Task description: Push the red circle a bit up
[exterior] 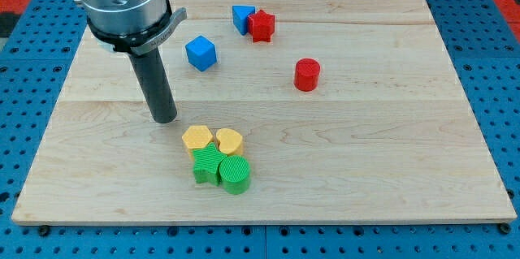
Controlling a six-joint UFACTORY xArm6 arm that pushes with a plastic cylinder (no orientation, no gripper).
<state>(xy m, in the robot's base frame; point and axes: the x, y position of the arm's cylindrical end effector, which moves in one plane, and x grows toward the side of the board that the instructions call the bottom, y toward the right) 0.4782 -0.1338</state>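
Note:
The red circle [307,74] stands upright on the wooden board [366,145], right of the board's middle. My tip [166,118] rests on the board far to the left of it and a little lower in the view. Nothing lies between the tip and the red circle. The tip touches no block.
A blue cube [201,52] lies up and right of the tip. A blue triangle [242,18] and a red star [262,25] touch near the top. A yellow hexagon [197,138], a yellow heart [229,140], a green star [208,164] and a green circle [235,174] cluster below the tip.

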